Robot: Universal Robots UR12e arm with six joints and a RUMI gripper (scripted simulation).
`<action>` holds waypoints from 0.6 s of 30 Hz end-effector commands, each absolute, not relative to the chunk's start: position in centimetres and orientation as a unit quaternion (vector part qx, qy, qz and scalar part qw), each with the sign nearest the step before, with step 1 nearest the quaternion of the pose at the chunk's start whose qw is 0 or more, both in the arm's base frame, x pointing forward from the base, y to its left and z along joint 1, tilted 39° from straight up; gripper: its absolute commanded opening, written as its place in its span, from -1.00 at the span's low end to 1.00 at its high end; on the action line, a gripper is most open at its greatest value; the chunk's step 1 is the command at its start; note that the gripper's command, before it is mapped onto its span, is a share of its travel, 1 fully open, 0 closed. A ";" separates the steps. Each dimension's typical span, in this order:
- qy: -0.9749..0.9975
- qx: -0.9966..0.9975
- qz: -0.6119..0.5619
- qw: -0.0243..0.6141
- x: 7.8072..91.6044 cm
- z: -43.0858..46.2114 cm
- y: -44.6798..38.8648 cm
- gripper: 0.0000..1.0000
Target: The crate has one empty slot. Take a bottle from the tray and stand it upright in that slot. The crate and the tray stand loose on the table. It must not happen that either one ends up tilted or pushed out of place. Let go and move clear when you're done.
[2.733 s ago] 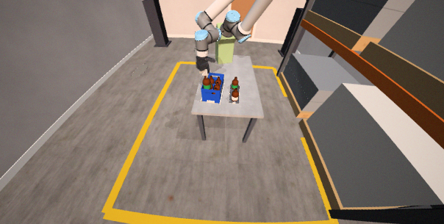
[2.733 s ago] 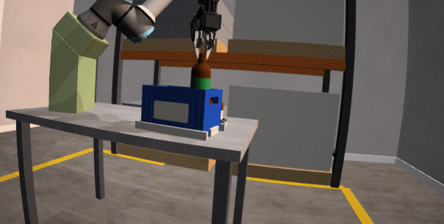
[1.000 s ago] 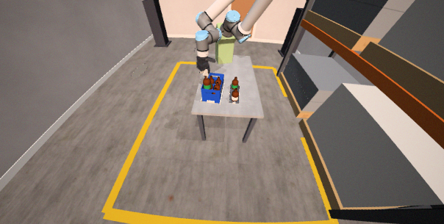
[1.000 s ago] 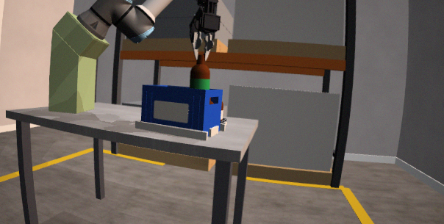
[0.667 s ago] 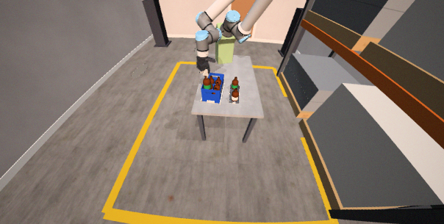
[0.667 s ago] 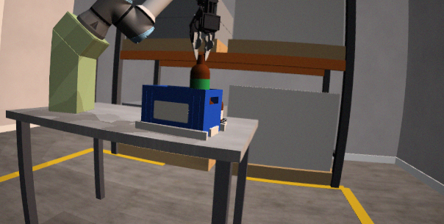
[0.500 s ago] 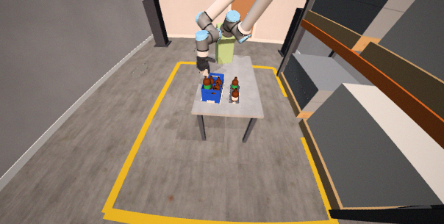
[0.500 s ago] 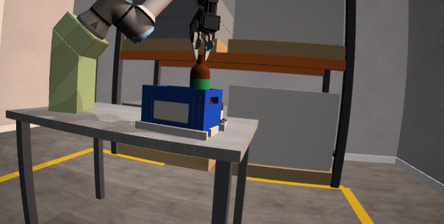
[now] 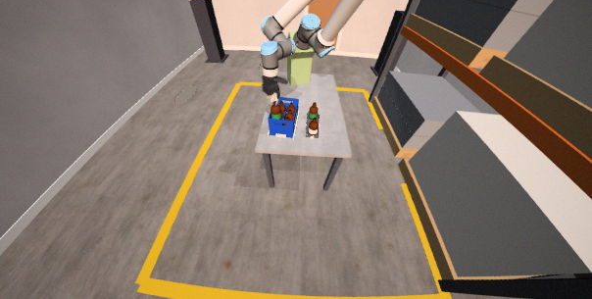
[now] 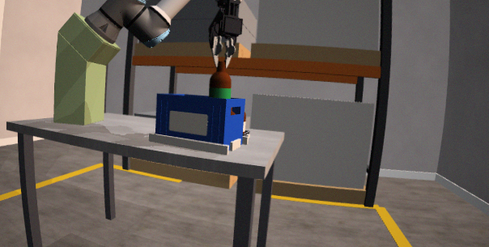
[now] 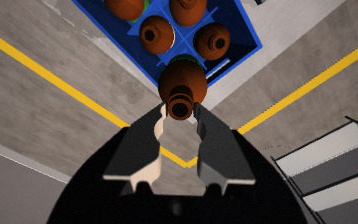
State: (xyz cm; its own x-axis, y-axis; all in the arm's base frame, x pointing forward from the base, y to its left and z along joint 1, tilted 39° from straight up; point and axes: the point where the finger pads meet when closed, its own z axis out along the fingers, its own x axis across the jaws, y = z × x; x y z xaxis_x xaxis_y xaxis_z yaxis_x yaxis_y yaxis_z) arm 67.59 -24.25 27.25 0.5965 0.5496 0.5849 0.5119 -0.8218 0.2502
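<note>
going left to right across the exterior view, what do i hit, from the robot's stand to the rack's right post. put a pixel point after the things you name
Green pedestal (image 10: 70, 81), blue crate (image 10: 162, 113), green-banded bottle (image 10: 220, 82) (image 9: 275, 111) (image 11: 182, 80) in the end effector's (image 10: 223, 66) (image 9: 274, 99) (image 11: 180, 109) fingers, black rack post (image 10: 384, 93).

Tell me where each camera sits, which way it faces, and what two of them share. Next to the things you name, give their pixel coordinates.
Top: high beyond the table's free end, facing down toward the robot's stand (image 9: 300, 70) (image 10: 73, 89); arm and tool (image 9: 274, 97) (image 10: 222, 66) (image 11: 180, 103) show.
Exterior: beside the table, facing the shelving across it; stand, arm, tool show.
Wrist: on the arm, facing down past the fingers into the crate (image 9: 282, 128) (image 10: 194, 119) (image 11: 252, 42); only the tool shows.
Top and exterior share the stand.
</note>
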 end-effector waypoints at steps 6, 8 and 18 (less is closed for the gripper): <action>0.297 0.893 0.336 0.027 68.2 26.3 -24.0 -1.00; 0.297 0.893 0.336 0.027 68.3 26.1 -24.0 -1.00; 0.297 0.893 0.336 0.027 68.9 25.4 -23.8 -1.00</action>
State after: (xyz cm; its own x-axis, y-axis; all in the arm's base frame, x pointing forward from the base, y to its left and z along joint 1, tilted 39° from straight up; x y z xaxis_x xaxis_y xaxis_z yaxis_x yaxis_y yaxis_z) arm 68.57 -23.96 25.89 0.5969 0.5491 0.5850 0.5126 -0.8219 0.2484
